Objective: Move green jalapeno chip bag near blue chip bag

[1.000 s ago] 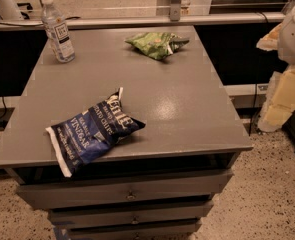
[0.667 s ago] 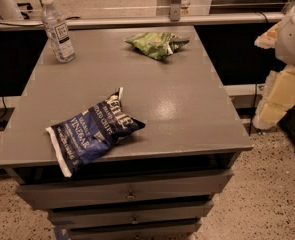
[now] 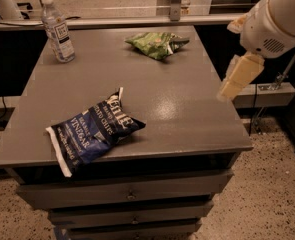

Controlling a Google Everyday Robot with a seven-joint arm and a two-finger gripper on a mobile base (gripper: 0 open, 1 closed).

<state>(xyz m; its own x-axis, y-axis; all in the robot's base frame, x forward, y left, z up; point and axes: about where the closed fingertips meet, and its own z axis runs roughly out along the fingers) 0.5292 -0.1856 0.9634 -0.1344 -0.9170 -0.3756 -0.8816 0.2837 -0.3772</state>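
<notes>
The small light-green crinkly foil chip bag (image 3: 157,44) is lying at the far end of the flat grey worktop (image 3: 182,109), a bit to the right of the middle. The bigger dark blue foil chip bag with white letters (image 3: 94,131) is lying at the near left. It is tilted, and one white end is poking over the front edge. The two bags are sitting well apart. A clear plastic water bottle with a white cap (image 3: 57,30) is standing upright near the far left corner. The robot's pale gripper (image 3: 238,77) is hanging in the air just off the right edge of the worktop, under a big white arm (image 3: 279,19). It is touching nothing. Its jaws are open. Grey drawers (image 3: 132,195) are sitting under the worktop.
</notes>
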